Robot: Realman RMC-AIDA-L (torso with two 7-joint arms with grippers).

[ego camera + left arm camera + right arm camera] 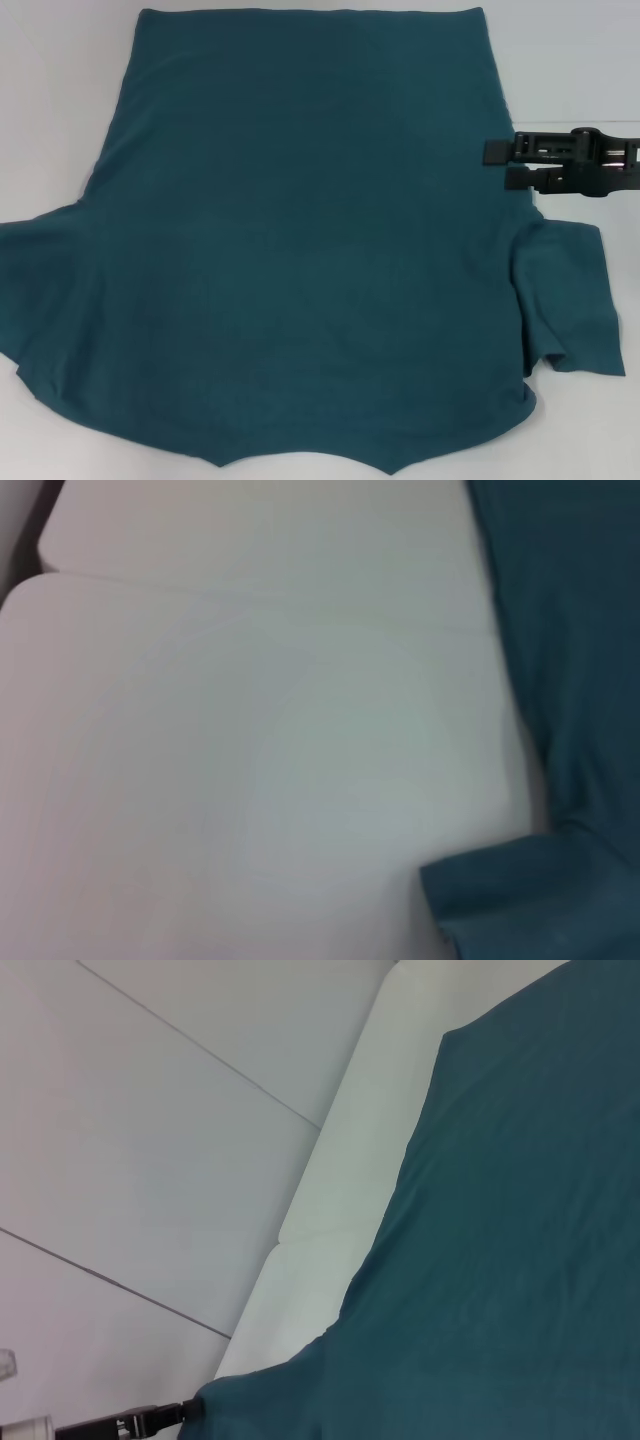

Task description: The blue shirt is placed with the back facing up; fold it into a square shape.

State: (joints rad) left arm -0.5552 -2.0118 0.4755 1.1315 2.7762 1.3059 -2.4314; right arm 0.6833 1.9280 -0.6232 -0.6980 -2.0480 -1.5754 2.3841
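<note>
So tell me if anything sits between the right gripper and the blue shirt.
Nothing visible does. The right gripper reaches in over the blue shirt's right edge, above the folded sleeve, with only the shirt and bare white table around it.

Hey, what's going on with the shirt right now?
Right gripper at the blue shirt's right edge, above the sleeve. Left gripper at the left sleeve. Shirt flat, plain side up, unfolded. Nothing in the way.

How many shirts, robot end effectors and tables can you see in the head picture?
Blue shirt: 1
Right end effector, at the shirt's right edge: 1
White table: 1
Total: 3
The left end effector is not in view.
</note>
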